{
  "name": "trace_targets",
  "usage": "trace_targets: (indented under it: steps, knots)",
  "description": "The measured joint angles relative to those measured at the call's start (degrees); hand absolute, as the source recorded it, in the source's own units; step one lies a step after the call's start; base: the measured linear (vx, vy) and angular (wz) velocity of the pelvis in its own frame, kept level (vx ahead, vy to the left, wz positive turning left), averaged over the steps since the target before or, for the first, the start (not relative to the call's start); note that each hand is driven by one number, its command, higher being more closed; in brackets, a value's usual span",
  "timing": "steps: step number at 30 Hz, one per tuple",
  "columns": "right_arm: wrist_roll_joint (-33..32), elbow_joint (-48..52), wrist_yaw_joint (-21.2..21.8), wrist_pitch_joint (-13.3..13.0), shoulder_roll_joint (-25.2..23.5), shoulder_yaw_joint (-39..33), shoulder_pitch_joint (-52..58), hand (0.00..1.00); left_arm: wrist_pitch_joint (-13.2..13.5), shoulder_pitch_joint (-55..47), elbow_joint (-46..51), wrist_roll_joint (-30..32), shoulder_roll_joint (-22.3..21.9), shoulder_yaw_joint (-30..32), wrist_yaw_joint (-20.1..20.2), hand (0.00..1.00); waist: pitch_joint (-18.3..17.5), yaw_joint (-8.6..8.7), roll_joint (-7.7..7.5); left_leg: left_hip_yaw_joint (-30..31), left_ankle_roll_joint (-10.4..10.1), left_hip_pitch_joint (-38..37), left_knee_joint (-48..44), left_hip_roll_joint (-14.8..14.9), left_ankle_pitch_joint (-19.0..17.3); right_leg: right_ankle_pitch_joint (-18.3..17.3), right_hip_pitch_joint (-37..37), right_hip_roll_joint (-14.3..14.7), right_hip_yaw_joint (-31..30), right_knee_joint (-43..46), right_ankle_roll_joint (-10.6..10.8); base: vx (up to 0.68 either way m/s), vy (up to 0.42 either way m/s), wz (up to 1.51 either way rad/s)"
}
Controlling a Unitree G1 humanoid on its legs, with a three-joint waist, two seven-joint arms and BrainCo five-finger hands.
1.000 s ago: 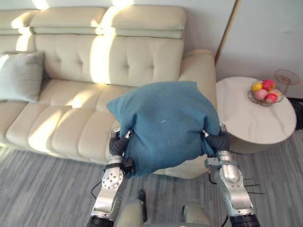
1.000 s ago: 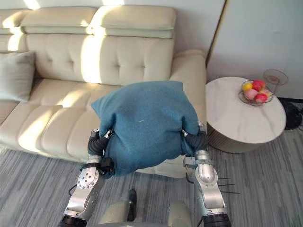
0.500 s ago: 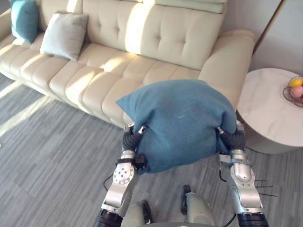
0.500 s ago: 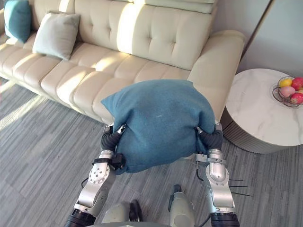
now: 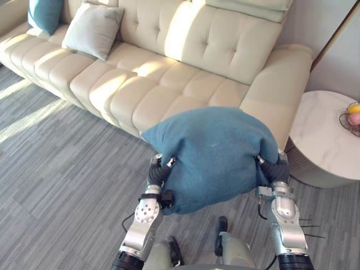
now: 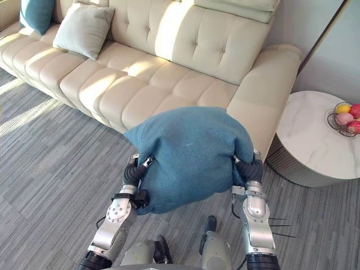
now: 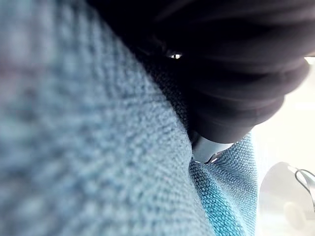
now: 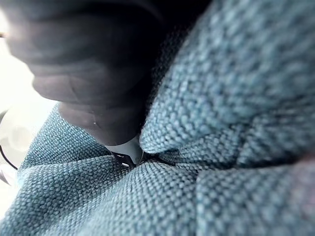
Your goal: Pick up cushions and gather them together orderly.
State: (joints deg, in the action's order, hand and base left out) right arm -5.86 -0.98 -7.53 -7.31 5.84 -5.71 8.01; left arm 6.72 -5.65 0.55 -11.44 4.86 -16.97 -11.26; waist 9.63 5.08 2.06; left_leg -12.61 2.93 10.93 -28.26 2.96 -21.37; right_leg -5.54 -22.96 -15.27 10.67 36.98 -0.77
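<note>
Blue cushion [image 5: 216,157] held up off floor [image 5: 67,163], squeezed between left hand [image 5: 158,173] and right hand [image 5: 274,170] — fingertips of both buried in fabric, grip cannot be told. Behind it sofa [image 5: 185,73]; grey cushion [image 5: 93,29] and teal cushion [image 5: 45,12] toward its left end. Right of sofa, round surface [image 6: 312,143] carries bowl [image 6: 331,122] — fruit [image 6: 343,118] inside: yellow, pink, red.

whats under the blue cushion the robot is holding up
The left hand and right hand press into the blue cushion's lower sides, with grey floor beneath. The fingertips of each hand are buried in fabric, and the floor directly below is covered.
</note>
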Motion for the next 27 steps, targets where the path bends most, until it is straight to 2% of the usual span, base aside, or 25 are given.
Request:
trace_targets:
  steps: [1, 2, 4, 5, 6, 8, 9, 10, 11, 12, 13, 14, 15, 17, 18, 19, 21, 22, 23, 24, 25, 26, 27]
  knots:
    - [-0.06, -1.16, 0.36, 0.35, -0.09, -0.01, 0.25, 1.00, -0.18, -0.01, 0.03, 0.33, 0.18, 0.22, 0.00, 1.00, 0.13, 0.08, 0.29, 1.11, 0.25, -0.60, 0.00, 0.08, -0.11, -1.58, -2.25, 0.76, -1.11, 2.49, -0.46, 0.30, 0.043, 0.54]
    - [-0.11, -1.66, 0.74, 0.74, -1.03, 0.00, 0.70, 1.00, -0.20, 0.14, 0.13, 0.86, 0.67, 0.54, 0.00, 1.00, 0.13, 0.17, 0.30, 2.58, 0.24, -1.17, -0.02, 0.48, -0.81, -2.78, -3.35, 2.91, -1.84, 0.63, 1.21, 0.26, -0.007, 0.46]
    - [-0.34, -1.70, 1.11, 0.91, -1.51, -0.18, 0.98, 1.00, -0.24, 0.62, 0.08, 0.87, 0.92, 0.79, 0.02, 1.00, 0.28, 0.61, 0.27, 4.63, -0.20, -1.52, 0.17, 0.52, -1.75, -2.65, -5.17, 5.45, -2.82, -4.44, 2.33, 0.29, -0.075, 0.53]
    - [-0.38, -1.70, 1.45, 0.95, -1.35, -0.81, 1.23, 1.00, -0.34, 1.10, -0.05, 0.92, 0.97, 0.71, 0.12, 1.00, 0.76, 0.70, 0.16, 5.47, -0.68, -3.07, 1.44, 0.49, -2.25, -0.65, -6.22, 7.44, -3.73, -11.23, 4.23, 0.39, -0.121, 0.75]
    - [-0.39, -1.68, 1.62, 0.96, -1.12, -1.66, 1.63, 1.00, -0.40, 1.77, -0.44, 0.96, 0.95, 0.27, 0.20, 1.00, 1.18, 1.09, 0.32, 7.25, -1.45, -5.25, 2.85, 0.22, -2.93, 3.99, -6.50, 8.40, -4.02, -19.10, 5.65, 0.46, -0.164, 0.77]
    - [-0.34, -1.35, 1.57, 0.98, -1.12, -2.24, 2.78, 1.00, -0.61, 2.55, -1.05, 1.16, 0.96, -0.40, 0.44, 1.00, 1.26, 2.14, -0.22, 9.88, -3.35, -8.89, 4.40, -0.60, -4.07, 8.34, -6.20, 8.42, -4.84, -26.27, 6.31, 0.51, -0.242, 0.92]
    - [-0.30, 0.34, 1.49, 1.01, -0.81, -2.32, 4.58, 1.00, -0.70, 2.60, -1.27, 1.75, 0.60, -0.50, 1.05, 1.00, 1.36, 2.80, -0.51, 11.77, -5.17, -11.96, 4.67, -0.68, -6.23, 12.60, -6.53, 8.34, -6.55, -23.95, 3.62, 0.63, -0.328, 0.97]
    - [-0.29, 1.33, 1.50, 1.15, -0.27, -2.33, 5.45, 1.00, -0.75, 2.54, -1.89, 2.11, -0.40, -0.55, 1.22, 1.00, 1.23, 3.29, 1.40, 12.88, -6.27, -13.40, 4.39, 1.10, -6.97, 14.11, -7.14, 8.98, -6.03, -18.86, 2.65, 0.55, -0.258, 0.73]
    - [-0.27, 2.60, 1.45, 1.61, 0.20, -2.45, 5.70, 1.00, -0.84, 2.71, -1.87, 2.20, -1.42, -0.52, 1.21, 1.00, 0.99, 3.41, 3.35, 12.89, -8.34, -13.13, 1.22, 3.14, -6.07, 11.07, -7.88, 9.88, -3.87, -14.47, 1.05, 0.57, -0.236, 0.40]
    - [-0.18, 5.01, 1.33, 2.34, 0.27, -2.55, 6.33, 1.00, -0.82, 3.41, -1.72, 2.19, -1.79, -0.43, 1.20, 1.00, 0.93, 3.26, 3.51, 11.48, -12.58, -10.24, -6.61, 5.56, -2.75, 8.04, -8.09, 10.67, -2.55, -10.33, -1.08, 0.59, -0.247, 0.17]
    - [0.25, 8.69, 0.93, 2.84, 0.19, -2.63, 7.51, 1.00, -0.84, 3.78, -1.72, 2.11, -2.18, -0.14, 1.20, 1.00, 0.93, 2.88, 3.50, 9.42, -12.93, -5.98, -16.97, 8.13, 3.57, 5.89, -7.13, 11.63, -1.69, -8.64, -2.70, 0.57, -0.265, 0.01]
    - [0.48, 10.62, 0.62, 2.84, 0.24, -2.75, 7.99, 1.00, -0.90, 3.87, -1.71, 2.09, -2.29, -0.15, 1.23, 1.00, 0.96, 2.40, 3.44, 7.74, -12.37, -4.21, -21.57, 9.89, 6.41, 4.84, -5.93, 12.25, -1.79, -8.84, -3.14, 0.55, -0.253, -0.27]
    - [1.05, 13.72, -0.12, 2.84, 0.64, -3.02, 8.76, 1.00, -0.92, 3.81, -1.70, 2.09, -2.55, -0.31, 1.33, 1.00, 1.03, 1.37, 3.34, 3.46, -11.70, -2.19, -28.54, 13.20, 6.75, 3.18, -2.48, 13.73, -2.34, -10.20, -3.57, 0.48, -0.206, -0.33]
    - [1.42, 16.72, -1.08, 2.69, 0.57, -3.03, 9.63, 1.00, -0.92, 3.81, -0.76, 2.02, -2.73, -0.44, 1.35, 1.00, 0.96, 0.50, 2.90, -1.35, -9.35, -0.58, -31.87, 15.29, 5.36, 1.28, 2.37, 14.72, -3.11, -12.48, -4.17, 0.43, -0.139, -0.32]
    - [1.45, 18.36, -1.53, 2.65, 0.42, -3.04, 9.65, 1.00, -0.75, 3.84, 1.19, 2.01, -2.94, -0.41, 1.36, 1.00, 0.87, 0.42, 2.73, -3.70, -7.13, 1.08, -30.88, 15.48, 3.98, -0.04, 3.96, 14.93, -3.89, -13.52, -4.64, 0.35, -0.026, -0.38]
    - [1.55, 19.47, -2.26, 2.53, 0.04, -3.02, 8.93, 1.00, -0.06, 3.88, 3.12, 2.03, -3.18, -0.36, 1.36, 1.00, 0.87, 0.09, 2.67, -6.37, -4.76, 4.11, -27.71, 15.82, 2.22, -0.65, 5.19, 15.40, -5.55, -14.54, -4.19, 0.32, 0.005, -0.34]
    - [1.70, 19.69, -2.55, 2.48, -0.47, -3.02, 8.53, 1.00, 0.10, 3.89, 3.63, 2.04, -3.64, -0.33, 1.35, 1.00, 0.89, -0.45, 2.32, -7.33, -3.34, 5.77, -21.67, 15.67, 1.33, -1.04, 6.60, 15.58, -7.51, -15.35, -3.55, 0.21, 0.069, -0.41]
    - [1.76, 19.69, -2.60, 2.49, -0.59, -3.02, 8.48, 1.00, 0.10, 3.84, 3.63, 2.04, -3.84, -0.31, 1.34, 1.00, 1.16, -1.11, 1.61, -6.84, -3.30, 6.10, -18.81, 15.22, 1.29, -1.29, 6.98, 15.63, -8.68, -15.31, -3.19, 0.20, 0.138, -0.86]
    - [1.92, 19.68, -2.64, 2.49, -0.68, -3.02, 8.25, 1.00, 0.08, 3.66, 3.62, 2.07, -3.95, -0.30, 1.26, 1.00, 1.23, -2.59, 1.39, -3.53, -3.75, 6.88, -13.16, 13.74, 1.53, -1.64, 7.57, 16.00, -11.82, -15.30, -2.68, 0.18, 0.208, -1.26]
    - [1.99, 19.57, -2.64, 2.50, -0.70, -2.77, 7.85, 1.00, 0.08, 2.95, 3.73, 2.10, -3.97, -0.11, 1.16, 1.00, 1.29, -3.68, 1.21, 0.92, -5.17, 7.79, -8.21, 12.30, 2.37, -2.12, 7.87, 16.44, -14.89, -15.11, -1.90, 0.18, 0.245, -1.35]
    - [1.99, 19.45, -2.64, 2.49, -0.72, -2.61, 7.65, 1.00, 0.08, 2.49, 3.74, 2.11, -3.97, -0.06, 1.12, 1.00, 1.28, -3.98, 1.22, 3.30, -6.23, 8.13, -5.85, 11.68, 3.00, -2.37, 7.93, 16.62, -16.35, -14.90, -1.47, 0.19, 0.387, -1.57]
    - [1.99, 19.19, -2.64, 2.49, -0.73, -2.45, 7.52, 1.00, 0.09, 1.42, 4.05, 2.14, -3.99, -0.07, 1.07, 1.00, 1.13, -4.45, 1.44, 8.01, -8.68, 8.06, -0.34, 10.63, 4.60, -3.34, 7.49, 17.49, -20.22, -13.76, 0.19, 0.15, 0.371, -1.46]
    - [2.00, 19.07, -2.63, 2.50, -0.74, -2.38, 7.48, 1.00, 0.11, 1.09, 4.05, 2.13, -3.98, -0.06, 0.96, 1.00, 0.75, -4.61, 2.05, 9.64, -10.39, 7.47, 2.27, 10.68, 6.58, -4.09, 7.05, 18.29, -22.56, -12.63, 1.40, 0.14, 0.398, -1.52]
